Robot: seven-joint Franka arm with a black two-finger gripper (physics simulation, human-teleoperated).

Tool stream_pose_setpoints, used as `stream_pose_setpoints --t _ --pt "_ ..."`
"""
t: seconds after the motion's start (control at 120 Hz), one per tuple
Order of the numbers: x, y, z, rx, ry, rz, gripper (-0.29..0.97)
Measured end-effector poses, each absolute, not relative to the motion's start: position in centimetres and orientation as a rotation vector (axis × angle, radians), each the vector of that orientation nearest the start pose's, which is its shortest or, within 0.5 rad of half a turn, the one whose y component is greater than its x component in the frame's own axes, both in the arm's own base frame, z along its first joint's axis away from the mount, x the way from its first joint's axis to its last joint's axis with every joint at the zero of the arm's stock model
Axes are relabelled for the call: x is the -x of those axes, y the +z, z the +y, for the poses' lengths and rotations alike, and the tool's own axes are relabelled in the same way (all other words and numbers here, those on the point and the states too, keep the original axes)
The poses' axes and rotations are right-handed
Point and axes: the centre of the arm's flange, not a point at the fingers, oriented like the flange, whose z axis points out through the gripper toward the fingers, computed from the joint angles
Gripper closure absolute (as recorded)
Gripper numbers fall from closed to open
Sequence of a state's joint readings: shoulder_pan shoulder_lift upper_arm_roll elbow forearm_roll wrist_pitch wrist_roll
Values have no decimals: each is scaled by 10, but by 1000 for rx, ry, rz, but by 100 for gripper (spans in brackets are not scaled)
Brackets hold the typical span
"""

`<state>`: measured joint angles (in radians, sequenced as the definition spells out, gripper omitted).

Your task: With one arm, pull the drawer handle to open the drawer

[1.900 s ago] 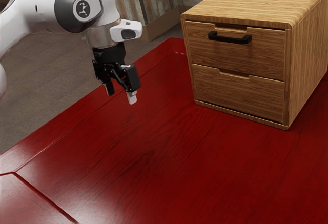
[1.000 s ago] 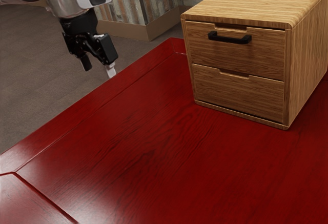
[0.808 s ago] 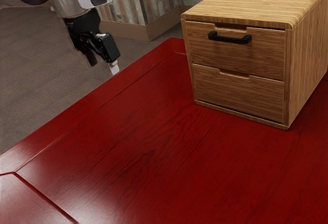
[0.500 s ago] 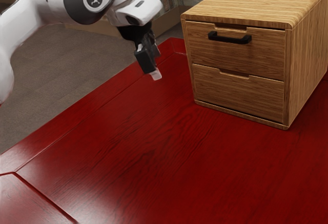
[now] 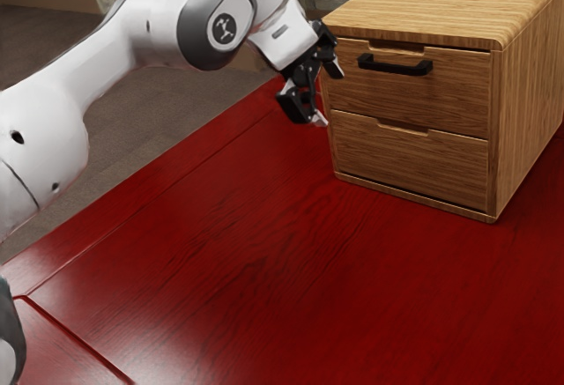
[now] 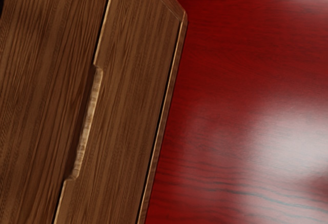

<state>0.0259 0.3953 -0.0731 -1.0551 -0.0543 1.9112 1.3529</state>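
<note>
Above the red worktop (image 5: 264,253), the claw (image 5: 314,87) is held released, with fingers spread and nothing between them, just beside the wooden cabinet's (image 5: 520,94) front corner at the exterior view's left. The black handle (image 5: 395,65) on the top drawer (image 5: 441,94) is set further toward the exterior view's right, untouched. The drawer is seen flush and shut, so only the approach is judged under way — gripping and pulling are left.

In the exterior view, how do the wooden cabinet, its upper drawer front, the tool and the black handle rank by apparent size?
1. wooden cabinet
2. upper drawer front
3. tool
4. black handle
</note>
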Motion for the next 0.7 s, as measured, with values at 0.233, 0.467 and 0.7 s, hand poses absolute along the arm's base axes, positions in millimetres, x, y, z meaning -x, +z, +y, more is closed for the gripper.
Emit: stream_pose_setpoints --t 0.233,0.467,0.7 --pt "-715 663 -34 2015 -631 1931 0" --pt "-724 662 -39 1922 -628 1978 0" --pt "-731 655 -46 1900 -624 1967 0"
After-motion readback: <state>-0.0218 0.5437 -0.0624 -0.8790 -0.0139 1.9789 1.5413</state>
